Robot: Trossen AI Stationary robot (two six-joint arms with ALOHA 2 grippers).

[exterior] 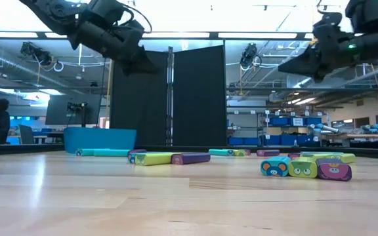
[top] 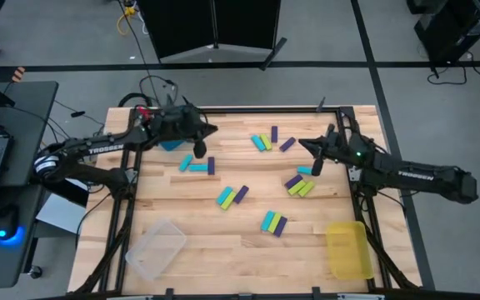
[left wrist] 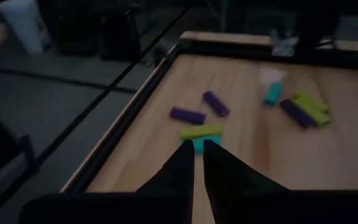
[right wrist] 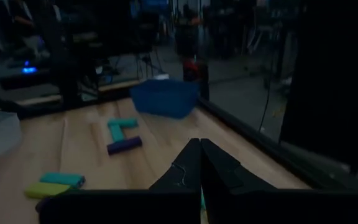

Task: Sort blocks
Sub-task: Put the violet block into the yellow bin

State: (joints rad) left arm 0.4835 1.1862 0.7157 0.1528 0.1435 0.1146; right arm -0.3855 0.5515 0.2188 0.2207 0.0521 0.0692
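The table (top: 248, 250) carries blocks scattered over its far half: one cluster (top: 265, 141) toward twelve o'clock, a set (top: 197, 166) toward ten o'clock, a trio (top: 232, 197) near the centre, a trio (top: 273, 222) just toward five o'clock of centre, and a cluster (top: 300, 185) toward three o'clock. One bin (top: 171, 143) sits at the eleven o'clock corner, a second bin (top: 156, 248) lies at seven o'clock, and a third bin (top: 348, 248) at five o'clock. The left gripper (top: 200, 149) hangs beside the eleven o'clock bin, above the ten o'clock set, and the right gripper (top: 315, 166) hangs at two o'clock, behind the three o'clock cluster.
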